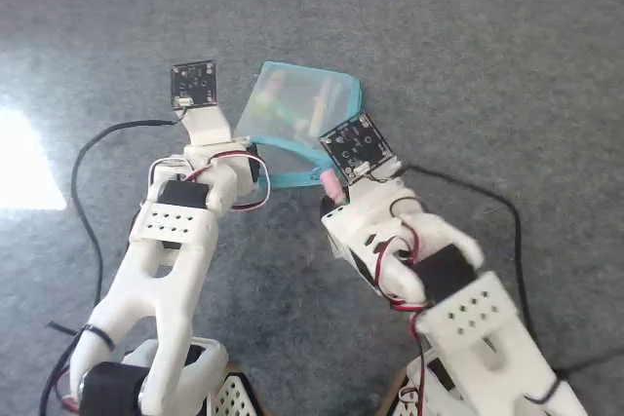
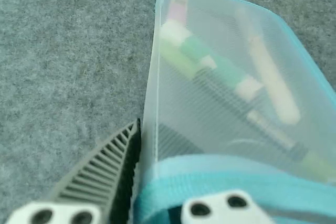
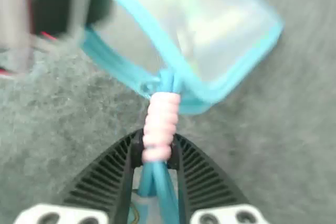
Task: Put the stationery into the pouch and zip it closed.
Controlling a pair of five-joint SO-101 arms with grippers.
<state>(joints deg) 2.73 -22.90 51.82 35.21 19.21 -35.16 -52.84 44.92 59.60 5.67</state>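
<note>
1. Pouch: the clear mesh pouch with teal edging lies on the grey bench between my two arms. Its zip edge faces my arms.
2. Contents: the stationery is inside the pouch. A green-and-white marker and a cream pen lie side by side behind the mesh.
3. Left pincer: it is closed on the pouch at the end of the zip band. One ribbed finger rests against the pouch's side edge. The other finger is behind the mesh, faintly visible.
4. Right pincer: it is pressed together on the pink zipper pull at the opposite end of the zip edge. A teal cord runs from the pull down between my fingers.
5. Zip: from the pull towards my left arm, the two teal zip bands stand apart, so the mouth gapes there.
</note>
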